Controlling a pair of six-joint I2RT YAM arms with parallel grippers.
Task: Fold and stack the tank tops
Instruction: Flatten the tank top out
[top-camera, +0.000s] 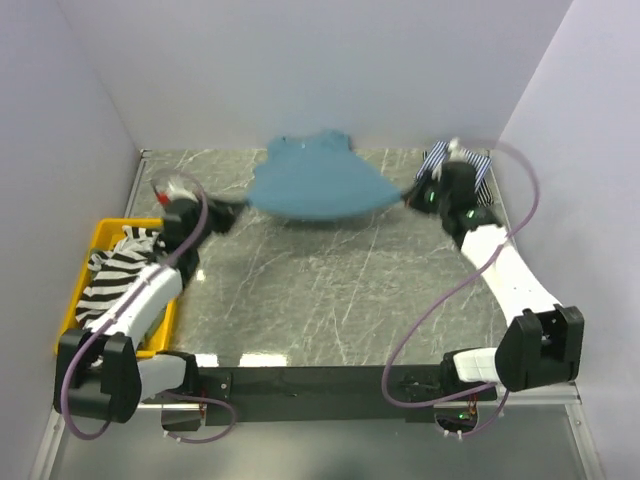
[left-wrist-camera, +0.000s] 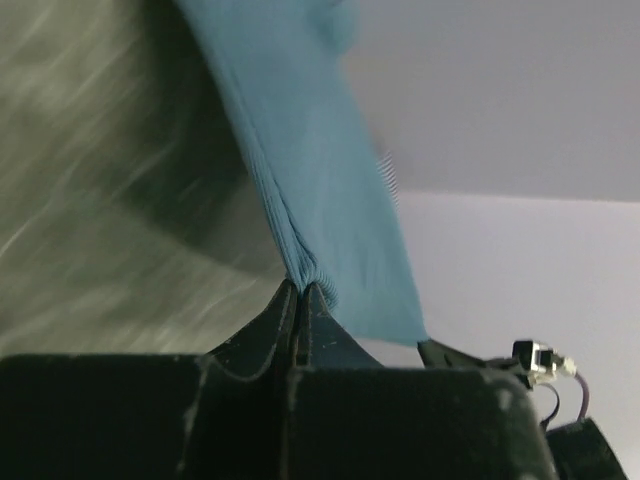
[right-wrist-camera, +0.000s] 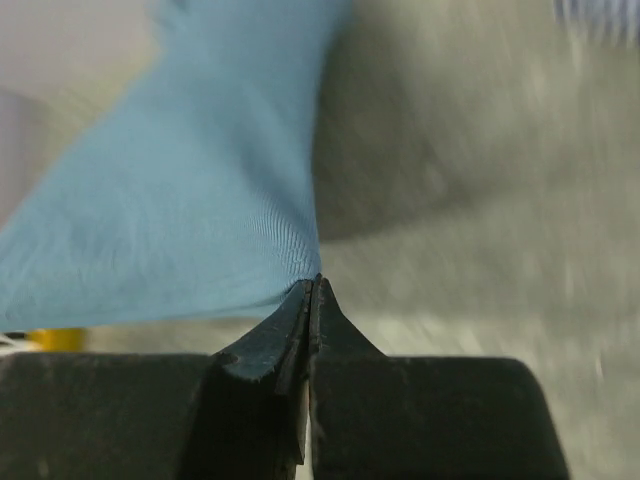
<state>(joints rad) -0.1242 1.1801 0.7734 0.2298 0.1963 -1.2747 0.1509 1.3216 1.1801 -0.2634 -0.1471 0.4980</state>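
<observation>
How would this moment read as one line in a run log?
left gripper: shut on teal tank top | right gripper: shut on same top | top: stretched between them, raised over table

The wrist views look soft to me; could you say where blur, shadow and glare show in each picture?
Left wrist: table streaked by motion blur, a dark shadow under the teal top, the left hand sharp. Right wrist: the same streaks and shadow, the right hand crisp. Top external: mostly sharp, bright glare at the table's front edge, shadow beneath the top.

A yellow plastic bin (top-camera: 108, 229) sits at the left edge of the grey marbled table (top-camera: 330, 290).
</observation>
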